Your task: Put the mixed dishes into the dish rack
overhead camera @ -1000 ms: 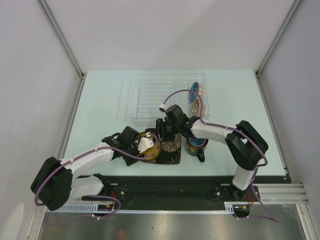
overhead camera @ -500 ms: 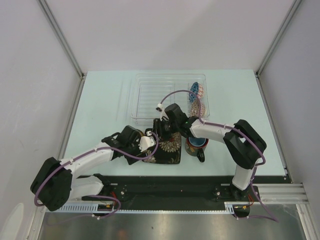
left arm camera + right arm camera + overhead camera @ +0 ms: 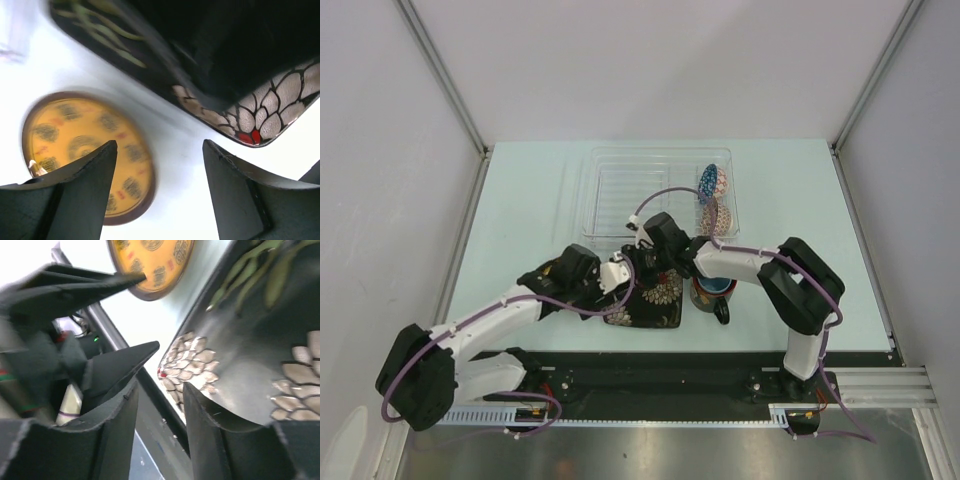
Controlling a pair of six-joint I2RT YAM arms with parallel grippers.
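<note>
Dish rack (image 3: 620, 190) at the far side, mosaic bowl (image 3: 710, 182) on edge against its right wall. Dark square plate (image 3: 660, 300) flat on the table beside the mug (image 3: 713, 290), yellow plate (image 3: 75, 150) just beside it.

Step, likely: picking up a plate. Next move needs a rim between the jaws.

Left gripper (image 3: 160, 145) hangs low over the yellow plate, spread and empty. Right gripper (image 3: 171, 366) reaches across to the dark plate's corner, jaws apart (nothing seen between them).

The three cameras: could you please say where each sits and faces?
Top external: high behind left arm and right arm, facing down at table and rack; both arms show.
Left wrist: on its arm, facing down at the yellow plate; own fingers show.
Right wrist: on its arm, facing the dark plate; own fingers show.
Shared: both wrist views hold both plates.
</note>
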